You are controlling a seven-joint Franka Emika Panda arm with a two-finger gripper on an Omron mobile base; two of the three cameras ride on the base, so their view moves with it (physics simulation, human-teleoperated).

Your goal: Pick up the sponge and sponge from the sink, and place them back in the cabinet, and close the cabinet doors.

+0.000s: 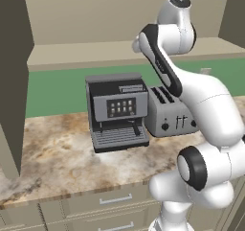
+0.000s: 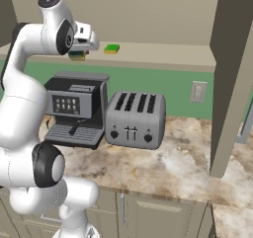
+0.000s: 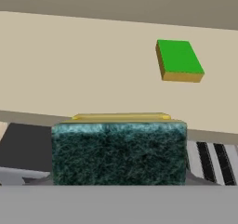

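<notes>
We see the dark sponge (image 3: 119, 152) close up in the hand view: a flat rectangular block with a rough, fibrous dark green-black top and a thin yellow base showing along its far edge. It sits right at the bottom of that view, where the fingers would be, and the fingers are pinched on it; their tips are hidden behind it. In the right base view the same dark sponge (image 2: 77, 56) shows as a small dark and yellow sliver just under the gripper (image 2: 83, 48), at the front edge of the cabinet shelf (image 2: 163, 54).

The bright green sponge (image 3: 179, 60) lies flat on the plain beige shelf (image 3: 69, 65), well apart from the held one and further in. Its top is a clean, even green and its yellow base shows along the near side. From the right base view we see this green sponge (image 2: 112, 49) resting on the shelf just beside the gripper.

The white arm (image 1: 191, 96) reaches up from the base to the shelf. Below it on the marbled desk (image 1: 52, 158) stand a coffee machine (image 1: 117, 111) and a grey toaster (image 2: 135, 119), side by side. An open cabinet door (image 2: 232, 79) hangs edge-on at the right of the right base view
</notes>
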